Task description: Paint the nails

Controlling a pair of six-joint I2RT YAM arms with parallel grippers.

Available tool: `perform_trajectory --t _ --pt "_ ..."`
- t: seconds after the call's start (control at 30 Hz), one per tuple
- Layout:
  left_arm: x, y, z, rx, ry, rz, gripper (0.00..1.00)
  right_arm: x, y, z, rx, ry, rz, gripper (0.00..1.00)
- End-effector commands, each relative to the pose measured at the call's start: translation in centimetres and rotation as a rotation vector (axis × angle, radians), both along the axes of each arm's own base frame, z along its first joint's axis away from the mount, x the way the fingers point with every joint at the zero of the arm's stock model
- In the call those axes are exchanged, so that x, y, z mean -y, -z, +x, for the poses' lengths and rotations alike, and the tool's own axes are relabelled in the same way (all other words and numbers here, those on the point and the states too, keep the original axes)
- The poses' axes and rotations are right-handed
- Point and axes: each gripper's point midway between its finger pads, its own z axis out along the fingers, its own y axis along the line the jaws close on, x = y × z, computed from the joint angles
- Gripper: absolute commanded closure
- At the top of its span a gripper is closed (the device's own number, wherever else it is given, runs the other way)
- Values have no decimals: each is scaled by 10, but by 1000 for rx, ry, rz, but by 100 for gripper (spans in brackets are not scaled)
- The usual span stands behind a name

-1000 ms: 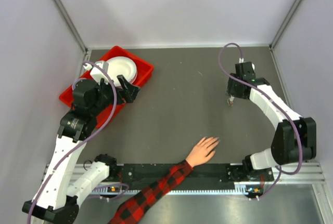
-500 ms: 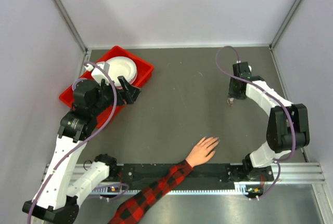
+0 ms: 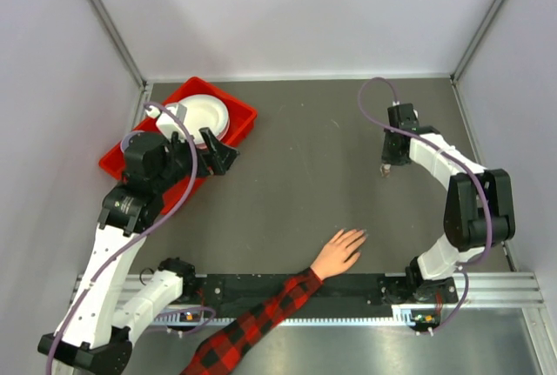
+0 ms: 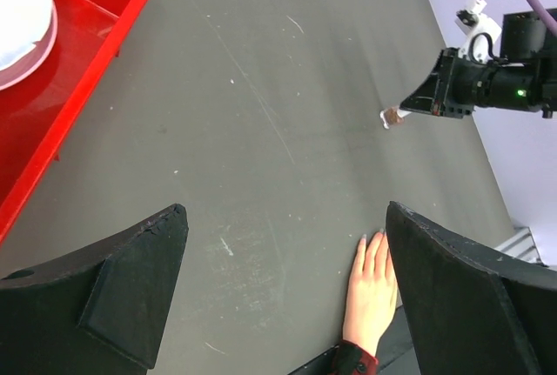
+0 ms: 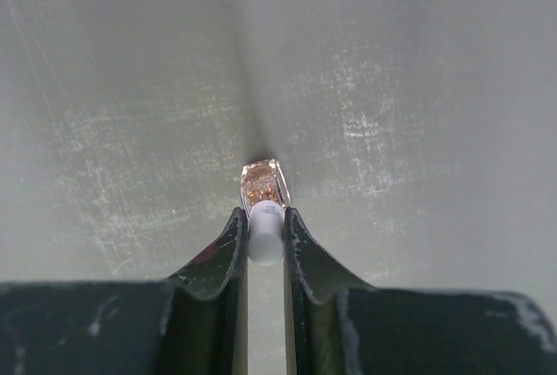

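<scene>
In the upper right of the overhead view, the right hand has come down a little over the last second while its elbow folds in away from the right edge, and the nail polish bottle hasn't budged on the table. The fingers are clamped on the white cap, wrist pitched down, glittery copper glass standing below. It looks like a settled grip before unscrewing; no brush is out, so painting hasn't begun. The nails wait low in the frame on plaid-sleeved fingers spread flat, well apart from the bottle. The left hand hangs wide open, empty, by the red tray, unmoved.
</scene>
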Motion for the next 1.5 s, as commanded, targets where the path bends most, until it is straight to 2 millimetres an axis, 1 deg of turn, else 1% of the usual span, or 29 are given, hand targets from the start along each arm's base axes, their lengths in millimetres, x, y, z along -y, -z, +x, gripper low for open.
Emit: perform_trajectory --t 0.0,0.07,0.1,0.2,0.23,0.27,0.3,0.33,0.37,0.43,0.47,0.5,0.57,0.6,0.63,0.7,0.73,0.77,0.8,0.87,0.9,0.93,1.03,1.07,1.1,1.17,1.27,1.4,1.47 --pt "14 0 6 14 64 -27 1 2 -13 11 32 -2 -32 100" --pt "25 0 11 38 125 -43 3 -2 -25 4 49 -18 -62 100" --pt "31 -5 15 73 156 -62 5 -5 -31 2 59 -27 -60 100" --pt "52 -9 14 93 266 -137 9 -23 -47 -9 82 -99 -25 100" --pt "57 -13 19 138 289 -163 11 -31 -51 -11 86 -129 -7 100" --pt "64 -11 17 123 328 -195 13 -42 -56 -15 89 -173 3 100" --pt "66 -3 18 109 336 -209 13 -47 -61 -21 81 -194 19 100" --pt "70 -4 18 118 349 -226 14 -60 -71 -22 89 -231 69 100" --pt "73 -9 21 151 364 -245 14 -71 -77 -25 92 -253 108 100" --pt "84 -4 21 157 411 -241 14 -101 -94 -38 87 -344 201 100" --pt "88 -4 21 189 436 -213 14 -111 -100 -43 86 -377 216 100" --pt "99 -6 17 204 479 -193 14 -126 -105 -53 83 -435 223 100" --pt "111 11 20 199 530 -105 14 -136 -118 -69 82 -499 225 100" --pt "123 1 16 235 578 -87 16 -143 -121 -78 76 -538 233 100" --pt "130 14 14 198 615 -61 18 -150 -131 -87 88 -578 270 100" --pt "137 21 11 230 680 -23 19 -157 -143 -94 108 -626 312 100" --pt "142 26 3 233 743 -24 21 -166 -157 -101 135 -677 360 100" --pt "142 30 1 269 776 2 22 -169 -163 -104 149 -706 377 100" --pt "142 38 -3 279 802 10 22 -178 -176 -110 159 -756 427 100" --pt "144 43 -17 309 900 19 22 -185 -183 -118 139 -815 454 100" --pt "145 45 -22 305 935 23 22 -191 -195 -123 146 -857 479 100" --pt "146 52 -28 272 969 18 22 -194 -198 -127 140 -880 488 100" --pt "153 54 -42 290 1054 -14 22 -202 -211 -142 136 -959 536 100" --pt "155 54 -54 276 1116 -54 22 -208 -214 -148 141 -994 553 100" --pt "158 56 -60 265 1143 -70 23 -212 -218 -155 140 -1025 579 100" --pt "163 55 -67 280 1189 -89 25 -222 -220 -167 136 -1086 590 100" --pt "165 55 -69 280 1207 -104 32 -235 -221 -182 127 -1160 588 100" --pt "166 49 -77 285 1245 -144 34 -242 -221 -184 130 -1178 584 100" --pt "167 50 -81 271 1262 -156 35 -243 -222 -184 135 -1181 587 100"
